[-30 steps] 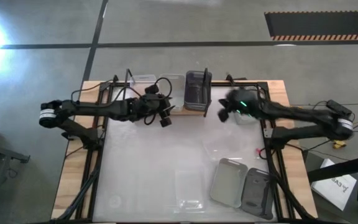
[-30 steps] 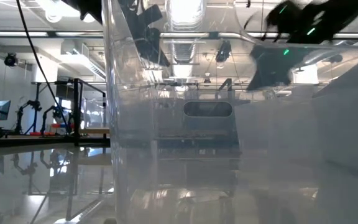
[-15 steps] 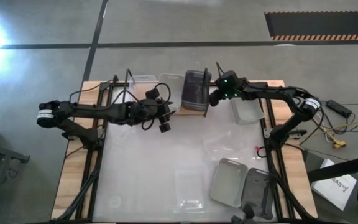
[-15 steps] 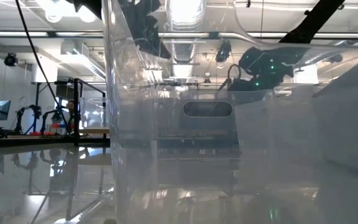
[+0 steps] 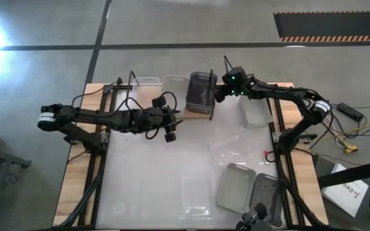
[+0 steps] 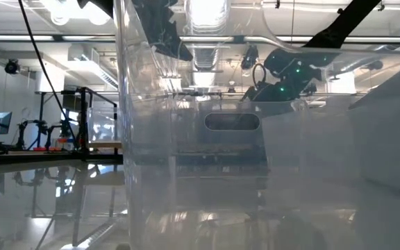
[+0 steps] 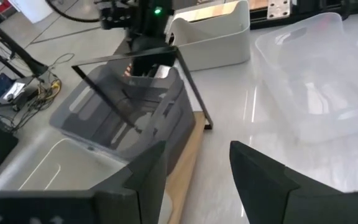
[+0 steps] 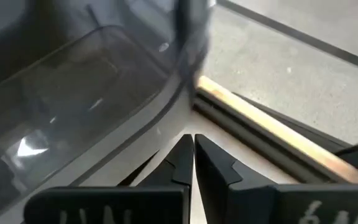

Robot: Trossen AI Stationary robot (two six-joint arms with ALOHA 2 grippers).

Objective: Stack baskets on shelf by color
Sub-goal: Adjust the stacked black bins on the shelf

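Seen from above. Shelf (image 5: 201,114) at the 12 o'clock edge of the table (image 5: 146,173), with black wire rods upright at its corners. Dark grey basket (image 5: 202,92) on the shelf's right part, slightly tilted. Translucent white basket (image 5: 175,85) just beside it at its 9 o'clock, and another pale basket (image 5: 145,82) further toward 9 o'clock.

Right gripper (image 5: 218,94) at the dark grey basket's 3 o'clock side, touching or nearly touching its wall; fingers (image 8: 185,163) pressed together with nothing between them, tips at the basket's lower wall beside the shelf's wooden edge. Contact itself not resolvable.

Left gripper (image 5: 170,131) over the table at 7 o'clock from the shelf, near but apart from it; fingers (image 7: 148,171) spread apart, holding nothing, pointed toward the dark grey basket.

Light grey basket (image 5: 254,113) at 3 o'clock from the shelf, close beside the right arm. Clear basket (image 5: 230,149) near table centre, toward 4 o'clock from the shelf. At the 5 o'clock corner of the table: second light grey basket (image 5: 236,187) with second dark grey basket (image 5: 265,199) just beside it at its 3 o'clock. Another clear basket (image 5: 194,192) at 6 o'clock, filling most of the low view.
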